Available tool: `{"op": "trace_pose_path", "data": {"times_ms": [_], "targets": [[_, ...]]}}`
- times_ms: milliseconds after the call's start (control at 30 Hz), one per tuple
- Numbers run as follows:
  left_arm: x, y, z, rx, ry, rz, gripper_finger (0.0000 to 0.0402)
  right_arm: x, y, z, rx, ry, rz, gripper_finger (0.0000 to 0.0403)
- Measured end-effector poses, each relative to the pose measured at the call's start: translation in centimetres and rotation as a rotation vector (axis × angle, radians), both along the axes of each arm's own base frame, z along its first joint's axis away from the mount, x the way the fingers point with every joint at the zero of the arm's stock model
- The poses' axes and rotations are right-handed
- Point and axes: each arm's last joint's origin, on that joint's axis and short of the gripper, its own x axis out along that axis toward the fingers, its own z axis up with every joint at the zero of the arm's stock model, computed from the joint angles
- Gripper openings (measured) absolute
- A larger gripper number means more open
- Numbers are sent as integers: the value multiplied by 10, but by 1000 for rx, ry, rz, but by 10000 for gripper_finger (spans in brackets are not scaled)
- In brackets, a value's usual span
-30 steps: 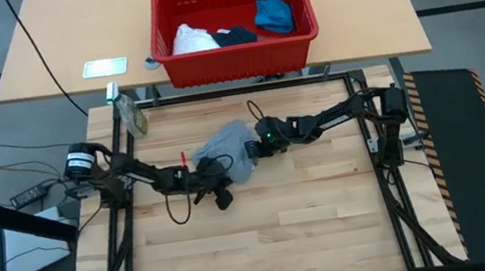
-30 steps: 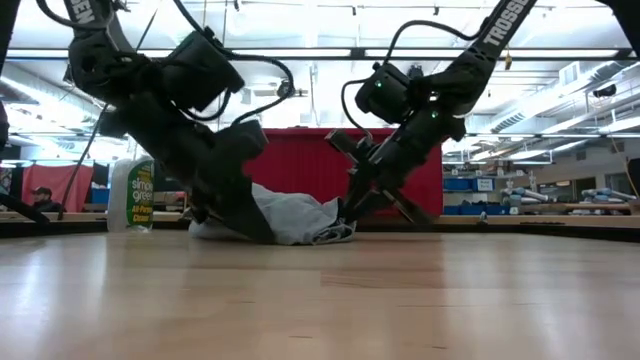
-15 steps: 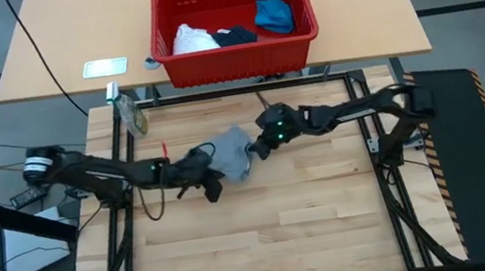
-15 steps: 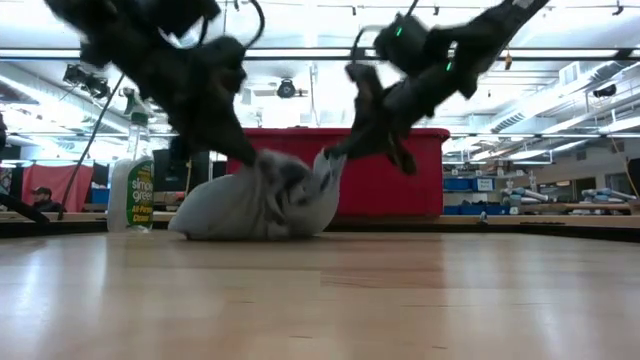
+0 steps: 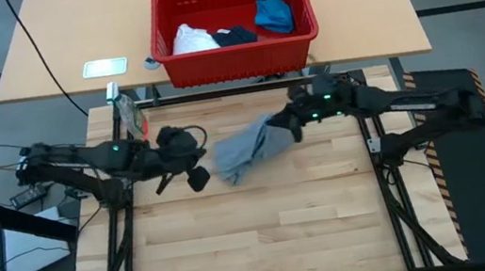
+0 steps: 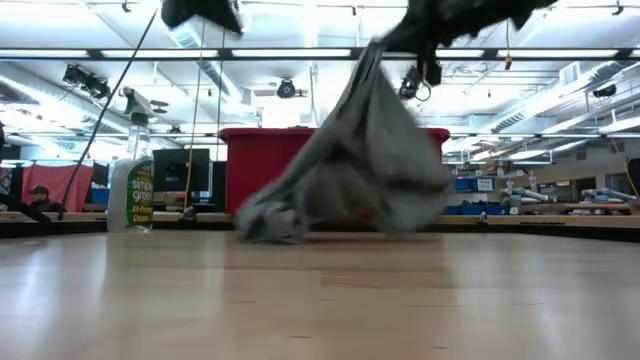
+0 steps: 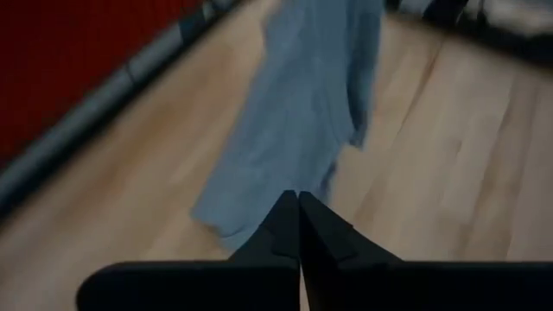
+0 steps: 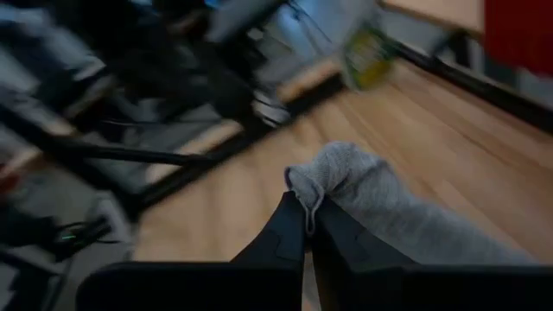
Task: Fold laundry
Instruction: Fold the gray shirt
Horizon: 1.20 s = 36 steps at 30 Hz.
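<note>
even, bright light falls from long ceiling strips, visible in the low view, with white glare up there. shadows on the wooden table point(image 5: 265, 227) stay faint. the grey t-shirt point(image 6: 350, 165) smears with motion blur in the low view. both wrist views are soft and streaked, their backgrounds unfocused.

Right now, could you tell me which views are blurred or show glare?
Low view: the grey T-shirt is smeared by motion, with bright ceiling lights behind. Right wrist view: background streaked, cloth at the right gripper clearer. Left wrist view: soft throughout. High view: fairly sharp, evenly lit.
</note>
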Motion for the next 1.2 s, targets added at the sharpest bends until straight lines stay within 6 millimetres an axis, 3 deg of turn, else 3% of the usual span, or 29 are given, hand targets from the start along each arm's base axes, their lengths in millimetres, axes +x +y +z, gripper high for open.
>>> {"op": "trace_pose_path", "data": {"times_ms": [100, 200, 267, 433, 600, 733, 933, 1200], "targets": [[-2, -1, 18, 50, -36, -9, 0, -14, 7, 15, -10, -60, 23, 13], [1, 3, 14, 52, -40, 18, 0, -23, 7, 16, 1, -25, -1, 12], [13, 5, -1, 44, -39, 43, 1, -27, 5, 7, 27, 67, -45, 12], [52, -1, -64, 28, -52, 34, 25, -30, 4, -14, 88, 279, -116, 12], [87, -2, -117, -41, -129, -20, 75, -25, 7, -13, 138, 244, -114, 12], [109, -3, -147, -49, -92, -76, 115, -24, 7, -12, 178, 224, -130, 12], [129, -4, -173, 34, -68, -141, 156, -24, 6, -11, 174, 221, -133, 12], [144, 3, -176, 41, -209, -125, 160, -23, 7, -11, 177, 213, -131, 12]]}}
